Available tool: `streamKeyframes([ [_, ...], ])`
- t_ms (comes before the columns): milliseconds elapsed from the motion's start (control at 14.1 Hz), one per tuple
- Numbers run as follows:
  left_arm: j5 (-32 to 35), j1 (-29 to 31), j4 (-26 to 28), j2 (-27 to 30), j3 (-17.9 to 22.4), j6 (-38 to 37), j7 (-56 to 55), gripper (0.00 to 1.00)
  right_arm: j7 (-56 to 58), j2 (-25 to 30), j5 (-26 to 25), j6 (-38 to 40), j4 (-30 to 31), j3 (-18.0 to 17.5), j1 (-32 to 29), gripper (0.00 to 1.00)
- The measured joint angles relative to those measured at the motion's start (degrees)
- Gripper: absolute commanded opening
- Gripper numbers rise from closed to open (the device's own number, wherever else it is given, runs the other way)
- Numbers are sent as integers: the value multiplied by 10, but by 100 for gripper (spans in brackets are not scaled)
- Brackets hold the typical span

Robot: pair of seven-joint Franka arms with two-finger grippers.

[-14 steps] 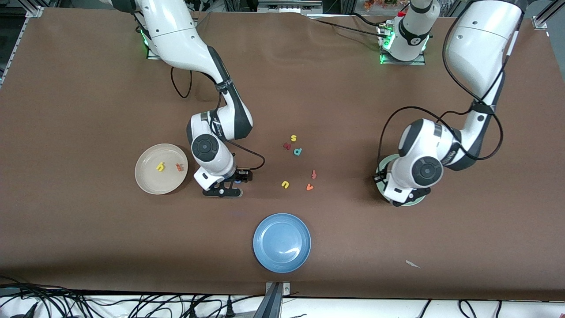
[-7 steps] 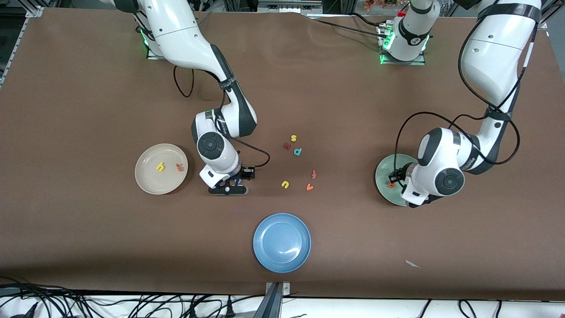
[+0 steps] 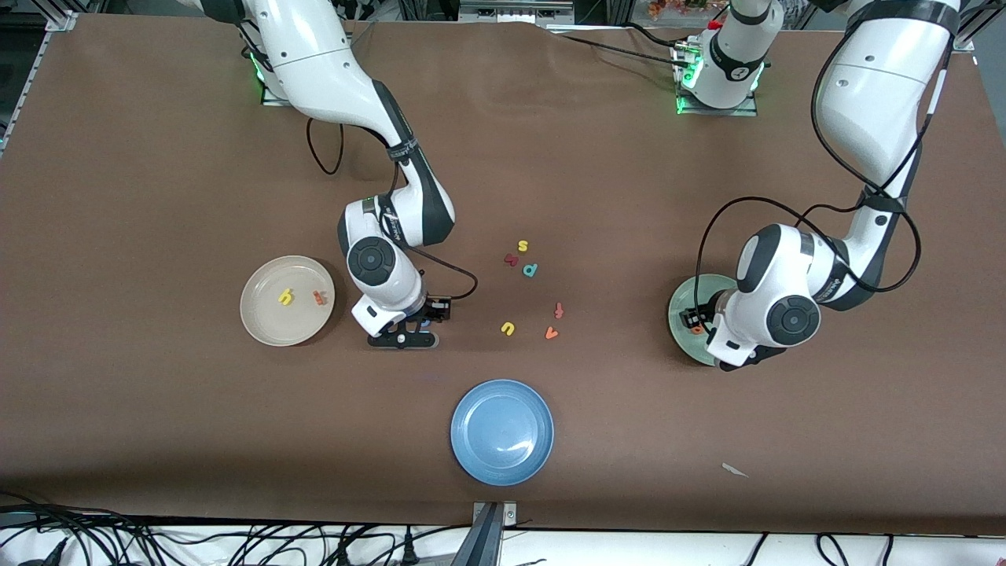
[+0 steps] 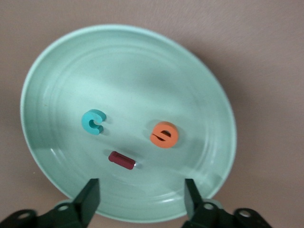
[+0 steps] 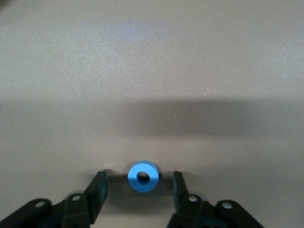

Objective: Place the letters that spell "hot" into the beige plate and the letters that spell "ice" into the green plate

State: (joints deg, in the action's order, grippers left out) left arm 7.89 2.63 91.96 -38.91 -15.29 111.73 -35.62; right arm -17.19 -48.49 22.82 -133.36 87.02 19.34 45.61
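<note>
On brown table (image 3: 157, 157), scattered letters (image 3: 531, 270)

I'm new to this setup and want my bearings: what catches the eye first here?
The right gripper is down on the table beside the beige plate, fingers open either side of the blue o. The left gripper hangs open over the green plate, where c, e and i lie.

We see bare brown table (image 3: 157, 157) all around the small blue foam ring (image 5: 144, 176), with a gap at each side between it and the right gripper (image 5: 138, 183) jaws.
</note>
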Motion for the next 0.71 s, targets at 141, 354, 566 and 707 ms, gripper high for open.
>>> streamKeyframes([
  [141, 0, -6, -25, 14, -2, -27, 14, 100, 0, 0, 0, 0, 0, 0, 0, 52],
  [354, 0, -18, -77, 27, -8, -76, 50, 100, 0, 0, 0, 0, 0, 1, 0, 48],
  [566, 0, -22, -105, 34, -13, -94, 103, 100, 0, 0, 0, 0, 0, 2, 0, 42],
  [707, 0, -22, -113, 38, -14, -94, 150, 100, 0, 0, 0, 0, 0, 2, 0, 38],
])
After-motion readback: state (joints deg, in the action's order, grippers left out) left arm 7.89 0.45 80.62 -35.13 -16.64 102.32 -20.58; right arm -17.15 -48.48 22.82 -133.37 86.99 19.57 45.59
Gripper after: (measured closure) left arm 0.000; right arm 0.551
